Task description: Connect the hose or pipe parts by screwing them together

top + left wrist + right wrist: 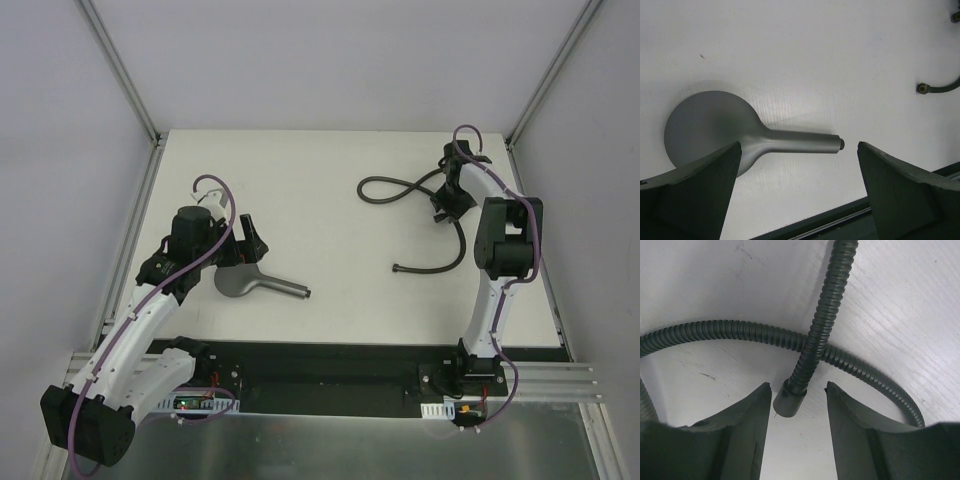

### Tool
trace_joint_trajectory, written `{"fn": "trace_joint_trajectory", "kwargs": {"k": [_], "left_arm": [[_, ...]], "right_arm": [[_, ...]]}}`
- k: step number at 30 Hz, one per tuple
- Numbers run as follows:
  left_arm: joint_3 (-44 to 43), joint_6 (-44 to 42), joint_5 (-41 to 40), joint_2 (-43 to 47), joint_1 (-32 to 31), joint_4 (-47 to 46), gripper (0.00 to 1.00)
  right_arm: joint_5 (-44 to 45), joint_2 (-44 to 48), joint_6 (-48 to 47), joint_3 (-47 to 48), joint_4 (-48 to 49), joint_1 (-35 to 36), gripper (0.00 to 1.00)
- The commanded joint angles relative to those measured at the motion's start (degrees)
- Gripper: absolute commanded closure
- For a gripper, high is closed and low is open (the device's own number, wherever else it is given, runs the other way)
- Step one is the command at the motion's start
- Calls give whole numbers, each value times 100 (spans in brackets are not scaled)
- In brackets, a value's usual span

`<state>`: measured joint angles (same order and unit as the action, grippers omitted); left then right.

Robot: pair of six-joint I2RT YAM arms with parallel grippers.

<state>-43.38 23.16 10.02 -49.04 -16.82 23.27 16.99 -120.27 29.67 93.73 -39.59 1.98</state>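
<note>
Right wrist: hose leaves frame, end fitting btwn jaws

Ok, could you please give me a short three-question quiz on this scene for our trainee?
1. True or false: the hose is already screwed onto the shower head.
2. What sits between the right end effector's jaws? A) the shower head B) the hose's end fitting C) nothing
3. Fill in: the left end effector is open, its jaws holding ____.
Key: 1 false; 2 B; 3 nothing.
</note>
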Motion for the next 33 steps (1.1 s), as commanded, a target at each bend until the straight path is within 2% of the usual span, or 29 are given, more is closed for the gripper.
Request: {"fn": "trace_joint_trajectory", "kwargs": {"k": [1,2,4,6,10,12,15,18,25,29,32,33], "left_arm": [[-215,-13,97,-18,3,-59,1],[-215,-13,96,-27,3,-59,1],[-215,-13,96,-36,3,-59,1],[-224,-13,97,-18,12,-59,1],[-215,-48,88,34,3,-59,1],[-207,-57,105,34,3,-59,1],[-215,-74,158,-1,3,-42,1],[-233,-57,263,-10,3,-50,1],[-198,-4,211,17,3,-50,1],[-206,-4,220,-1,3,-50,1],[-198,-4,167,17,3,-50,1],[-198,-4,149,17,3,-50,1]], "right_arm": [[-38,38,267,-101,92,-40,51],[-21,47,276,-110,101,-48,52],[-47,47,285,-110,101,-40,62],[-99,73,267,-118,101,-48,76],[-362,328,188,-294,293,-5,88],[-835,618,118,-565,478,83,93],[-1634,1083,187,-1196,970,556,94],[-2067,1645,765,-2083,1523,1259,94],[-2121,2280,2645,-3579,3358,2973,93],[-1736,2297,3394,-3923,3932,3747,91],[-1471,2297,3651,-4038,4459,4152,83],[-1497,2280,3616,-4012,4495,4240,72]]}}
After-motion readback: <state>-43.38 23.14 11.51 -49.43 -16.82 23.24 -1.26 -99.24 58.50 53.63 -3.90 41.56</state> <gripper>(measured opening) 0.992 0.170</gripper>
